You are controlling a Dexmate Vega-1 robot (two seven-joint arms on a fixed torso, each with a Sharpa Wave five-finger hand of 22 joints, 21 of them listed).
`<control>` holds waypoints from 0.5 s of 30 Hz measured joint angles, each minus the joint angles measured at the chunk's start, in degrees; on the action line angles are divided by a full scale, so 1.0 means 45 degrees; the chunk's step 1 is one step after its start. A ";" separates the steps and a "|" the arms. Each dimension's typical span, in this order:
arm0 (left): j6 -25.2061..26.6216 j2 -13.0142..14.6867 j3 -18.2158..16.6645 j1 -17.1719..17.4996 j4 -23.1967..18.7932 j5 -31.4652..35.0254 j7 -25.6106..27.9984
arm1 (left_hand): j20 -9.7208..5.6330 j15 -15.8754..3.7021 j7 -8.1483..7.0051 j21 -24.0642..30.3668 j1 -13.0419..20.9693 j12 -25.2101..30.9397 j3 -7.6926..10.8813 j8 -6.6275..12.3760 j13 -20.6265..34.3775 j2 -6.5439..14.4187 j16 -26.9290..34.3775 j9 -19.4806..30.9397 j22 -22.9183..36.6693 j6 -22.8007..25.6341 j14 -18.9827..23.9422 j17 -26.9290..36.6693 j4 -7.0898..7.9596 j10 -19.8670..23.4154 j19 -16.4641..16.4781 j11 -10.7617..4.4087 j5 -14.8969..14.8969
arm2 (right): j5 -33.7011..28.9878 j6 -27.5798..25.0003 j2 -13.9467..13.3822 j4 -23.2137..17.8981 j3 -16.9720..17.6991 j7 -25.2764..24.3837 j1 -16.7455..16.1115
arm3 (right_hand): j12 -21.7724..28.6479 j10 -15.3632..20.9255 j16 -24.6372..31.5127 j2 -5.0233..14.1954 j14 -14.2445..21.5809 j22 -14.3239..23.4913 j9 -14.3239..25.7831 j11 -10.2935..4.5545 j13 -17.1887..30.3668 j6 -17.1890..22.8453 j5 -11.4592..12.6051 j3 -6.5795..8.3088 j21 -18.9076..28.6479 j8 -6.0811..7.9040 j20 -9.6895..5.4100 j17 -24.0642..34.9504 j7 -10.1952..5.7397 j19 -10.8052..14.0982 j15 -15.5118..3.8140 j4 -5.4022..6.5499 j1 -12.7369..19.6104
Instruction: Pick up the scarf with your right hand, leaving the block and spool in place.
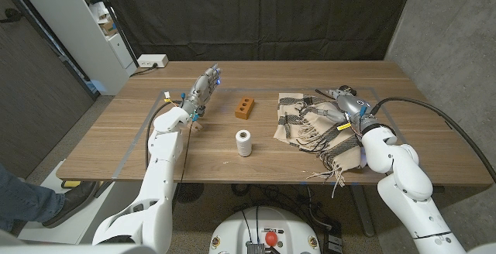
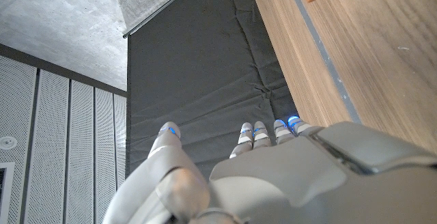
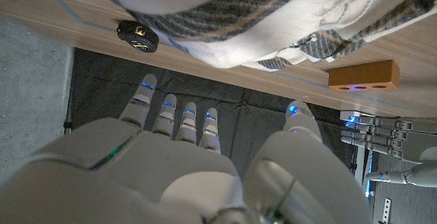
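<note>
Even, fairly bright overhead light falls across the wooden table (image 1: 232, 157) in the head view, with short, soft shadows. The black curtain (image 1: 256, 14) at the top stays dark. Frame corners bend slightly. In both wrist views the near hand backs look soft and blurred

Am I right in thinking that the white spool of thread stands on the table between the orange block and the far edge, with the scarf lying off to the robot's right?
Not quite: in the head view the spool stands on the near side of the orange block, towards the robot, not between it and the far edge. The rest holds: the scarf lies to the robot's right.
</note>
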 measured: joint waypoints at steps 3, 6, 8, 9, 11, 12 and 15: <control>-0.0003 -0.0010 -0.0002 -0.0006 0.0025 0.0011 0.0000 | 0.0000 0.0000 0.0000 0.0000 0.0000 0.0000 0.0000 0.0000 0.0000 0.0000 0.0000 0.0000 0.0000 0.0000 0.0000 0.0000 0.0000 0.0000 0.0000 0.0000 0.0000 | -0.0086 -0.0174 -0.0006 -0.0014 -0.0034 0.0262 0.0001 | -0.0077 -0.0247 -0.0115 -0.0001 -0.0229 -0.0016 -0.0029 0.0058 0.0000 -0.0310 0.0002 0.0000 0.0000 -0.0075 -0.0021 0.0000 0.0071 0.0072 0.0047 0.0000 0.0001; -0.0008 -0.0018 -0.0005 -0.0016 0.0065 0.0017 0.0000 | 0.0000 0.0000 0.0000 0.0000 0.0000 0.0000 0.0000 0.0000 0.0000 0.0000 0.0000 0.0000 0.0000 0.0001 0.0000 0.0000 0.0000 0.0000 0.0000 0.0000 0.0001 | -0.0215 -0.0358 -0.0006 -0.0016 -0.0061 0.0565 0.0013 | -0.0126 -0.0425 -0.0123 -0.0085 -0.0433 -0.0034 -0.0029 0.0067 -0.0001 -0.0583 0.0002 -0.0038 0.0000 -0.0076 0.0039 0.0000 0.0143 0.0147 0.0121 -0.0038 0.0085; -0.0018 -0.0023 -0.0008 -0.0032 0.0106 0.0040 -0.0001 | 0.0000 0.0000 0.0000 0.0000 0.0000 0.0000 0.0000 0.0000 0.0000 0.0000 0.0000 0.0000 0.0000 0.0000 0.0000 0.0000 0.0000 0.0000 0.0000 0.0000 -0.0010 | -0.0280 -0.0456 -0.0008 -0.0020 -0.0164 0.0713 0.0102 | -0.0126 -0.0582 -0.0170 -0.0089 -0.0474 -0.0034 -0.0029 0.0086 0.0000 -0.0766 0.0077 -0.0038 0.0000 -0.0125 -0.0028 0.0001 0.0135 0.0214 0.0156 -0.0037 0.0089; -0.0018 -0.0026 -0.0009 -0.0034 0.0115 0.0040 -0.0001 | 0.0000 0.0000 0.0000 0.0000 0.0000 0.0000 0.0000 0.0000 0.0000 0.0000 0.0000 0.0000 0.0000 0.0000 0.0000 0.0000 0.0001 0.0000 0.0000 0.0000 -0.0047 | -0.0316 -0.0496 -0.0008 -0.0020 -0.0164 0.0775 0.0102 | -0.0126 -0.0581 -0.0170 -0.0088 -0.0509 -0.0034 -0.0028 0.0086 -0.0001 -0.0806 0.0092 -0.0042 0.0000 -0.0125 -0.0043 0.0001 0.0184 0.0229 0.0184 -0.0033 0.0089; -0.0032 -0.0034 -0.0011 -0.0040 0.0158 0.0056 0.0000 | 0.0000 0.0000 0.0000 0.0000 0.0000 0.0000 0.0000 0.0000 0.0000 0.0000 0.0000 0.0000 -0.0001 0.0001 0.0000 0.0000 0.0001 0.0000 0.0000 0.0000 -0.0047 | -0.0417 -0.0610 -0.0020 -0.0020 -0.0239 0.0952 0.0170 | -0.0126 -0.0727 -0.0179 -0.0089 -0.0655 -0.0034 -0.0028 0.0083 -0.0001 -0.0931 0.0092 -0.0080 0.0000 -0.0125 0.0001 0.0001 0.0209 0.0273 0.0160 0.0005 0.0089; -0.0032 -0.0038 -0.0014 -0.0041 0.0176 0.0056 0.0000 | 0.0000 0.0000 0.0000 0.0000 0.0000 0.0000 0.0000 0.0000 -0.0001 0.0000 0.0000 0.0000 0.0000 0.0001 0.0000 0.0000 0.0001 0.0000 0.0000 0.0000 -0.0046 | -0.0457 -0.0666 -0.0020 -0.0020 -0.0239 0.1041 0.0170 | -0.0126 -0.0788 -0.0215 -0.0089 -0.0702 -0.0034 -0.0028 0.0110 -0.0001 -0.1052 0.0092 -0.0080 -0.0001 -0.0125 0.0001 0.0001 0.0205 0.0273 0.0202 0.0005 0.0089; -0.0043 -0.0048 -0.0019 -0.0046 0.0209 0.0064 0.0001 | 0.0000 0.0000 0.0000 0.0000 0.0000 0.0000 0.0000 0.0000 0.0000 0.0000 0.0000 0.0000 0.0000 0.0001 0.0000 0.0000 0.0001 0.0000 0.0000 0.0000 -0.0046 | -0.0560 -0.0786 -0.0029 -0.0020 -0.0282 0.1237 0.0207 | -0.0126 -0.0927 -0.0214 -0.0089 -0.0774 -0.0033 -0.0027 0.0113 -0.0001 -0.1239 0.0140 -0.0130 0.0000 -0.0125 0.0047 0.0001 0.0239 0.0319 0.0266 -0.0046 0.0089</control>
